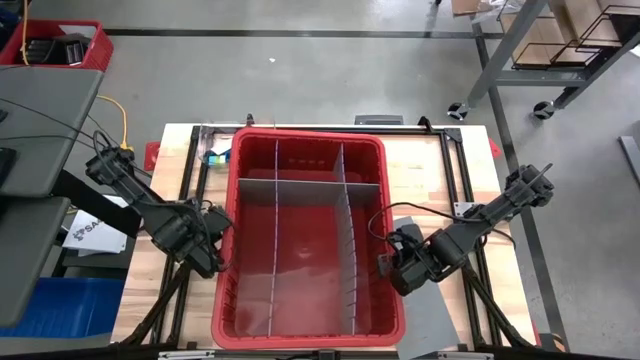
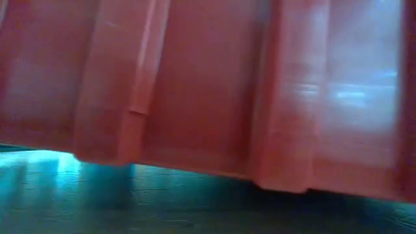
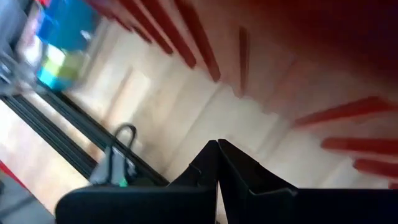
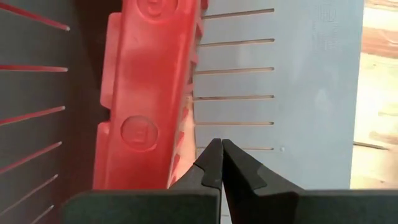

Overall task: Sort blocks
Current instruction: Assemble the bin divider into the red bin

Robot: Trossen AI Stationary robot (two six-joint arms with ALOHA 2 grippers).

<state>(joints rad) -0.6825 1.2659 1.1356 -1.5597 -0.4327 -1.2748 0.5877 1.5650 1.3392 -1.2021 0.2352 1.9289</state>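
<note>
Both pincers are clenched on nothing: the left gripper [image 1: 208,262] sits just outside the red bin's [image 1: 232,190] left wall, the right gripper [image 1: 392,272] just outside its right wall, over a loose grey divider sheet [image 1: 425,318]. A few blocks [image 1: 215,156] lie just beside the bin's far-left corner; its compartments look bare. Sorting seems not yet begun. Next, I judge, the left gripper will draw back to the left, away from the bin, still shut.

Workshop: concrete floor [image 1: 330,75], wheeled metal rack [image 1: 520,60], wooden worktable [image 1: 500,240].
</note>
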